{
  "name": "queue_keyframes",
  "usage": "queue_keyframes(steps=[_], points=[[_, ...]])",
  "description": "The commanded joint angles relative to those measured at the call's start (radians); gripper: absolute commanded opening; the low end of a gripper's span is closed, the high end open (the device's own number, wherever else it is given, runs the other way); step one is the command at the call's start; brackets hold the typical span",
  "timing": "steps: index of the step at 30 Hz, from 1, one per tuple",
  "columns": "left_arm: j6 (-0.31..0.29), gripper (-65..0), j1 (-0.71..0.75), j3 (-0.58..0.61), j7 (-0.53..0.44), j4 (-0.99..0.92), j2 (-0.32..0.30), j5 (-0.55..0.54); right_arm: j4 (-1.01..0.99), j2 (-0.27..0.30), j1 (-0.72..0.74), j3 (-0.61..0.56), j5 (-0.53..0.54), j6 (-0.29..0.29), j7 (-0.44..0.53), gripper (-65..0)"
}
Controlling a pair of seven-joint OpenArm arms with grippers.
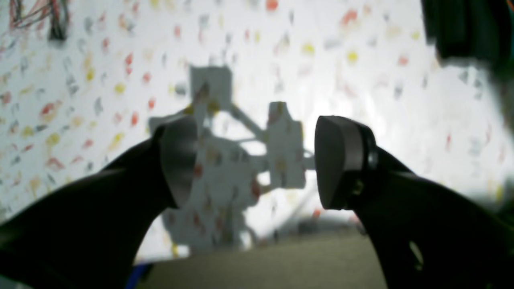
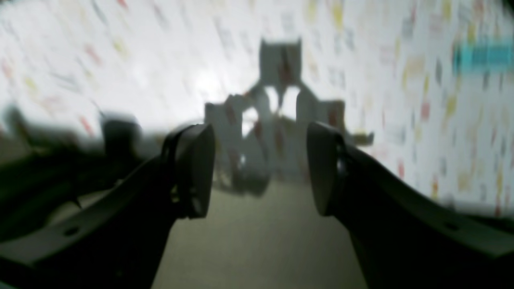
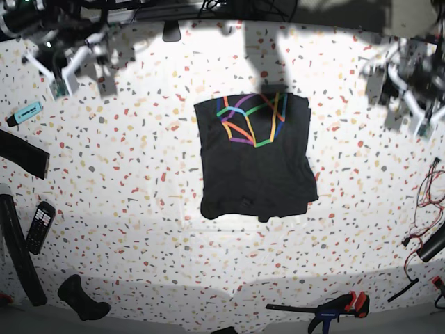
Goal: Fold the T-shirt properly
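The dark T-shirt (image 3: pixel 256 158) lies folded into a rough rectangle in the middle of the speckled table (image 3: pixel 139 174), with its rainbow line print face up at the far end. My left gripper (image 1: pixel 257 160) is open and empty, hovering over bare table; in the base view it is at the far right (image 3: pixel 402 96), well away from the shirt. My right gripper (image 2: pixel 260 168) is open and empty too, at the far left (image 3: pixel 83 73) in the base view. A blurred dark mass (image 1: pixel 470 28) at the top right of the left wrist view cannot be identified.
A teal marker (image 3: pixel 26 111), black strips (image 3: pixel 21 153) (image 3: pixel 17 257), a handset (image 3: pixel 39 224) and a black lump (image 3: pixel 80 298) lie at the left. A clamp (image 3: pixel 334 307) lies at the front. Red wires (image 3: pixel 425 202) and a black cylinder (image 3: pixel 431 247) lie at the right.
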Motion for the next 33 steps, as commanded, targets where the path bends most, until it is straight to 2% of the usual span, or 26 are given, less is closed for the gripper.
queue_keyframes(steps=[1,6,10,11,15,19,20,23,26,28,30,33], points=[[0.000,-22.3,0.042,-0.029,-0.019,0.055,-0.014,0.005,0.017,0.008,-0.041,0.025,0.011,0.004,0.013,-29.7],[0.000,-22.3,0.251,-0.114,-0.017,0.166,-0.011,0.005,0.017,0.008,-0.198,0.080,0.011,0.004,0.013,-29.7],[-0.004,-22.3,0.360,-0.133,-0.018,0.161,0.056,0.006,0.017,0.007,-0.308,0.080,0.011,0.004,0.013,-29.7],[-0.026,-22.3,0.383,-0.133,-0.019,0.158,0.082,0.005,0.017,0.007,-0.332,0.080,0.011,0.004,0.014,-29.7],[-0.174,-22.3,0.452,-0.132,-0.056,0.108,0.182,0.005,0.017,0.008,-0.399,0.079,0.054,0.004,0.059,-29.7],[-0.192,-22.3,0.459,-0.130,-0.069,-0.027,0.199,0.006,-0.127,0.008,-0.408,0.042,0.089,0.007,0.114,-29.7],[-0.204,-22.3,0.459,-0.130,-0.086,-0.072,0.200,0.013,-0.179,0.011,-0.402,0.021,0.089,0.007,0.130,-29.7],[-0.301,-22.3,0.451,-0.128,-0.113,-0.225,0.200,0.028,-0.367,0.031,-0.352,-0.068,0.082,0.006,0.147,-29.7],[-0.318,-22.3,0.412,-0.095,-0.161,-0.398,0.199,0.140,-0.581,0.082,-0.253,-0.183,0.077,0.006,0.156,-29.7],[-0.317,-22.3,0.366,-0.057,-0.238,-0.530,0.198,0.218,-0.734,0.121,-0.172,-0.267,0.072,0.006,0.196,-29.7],[-0.316,-22.3,0.301,-0.006,-0.332,-0.679,0.198,0.288,-0.894,0.147,-0.084,-0.351,0.018,-0.001,0.262,-29.7],[-0.314,-22.3,0.169,0.074,-0.528,-0.945,0.199,0.412,-1.142,0.154,0.057,-0.464,-0.066,-0.030,0.385,-29.7]])
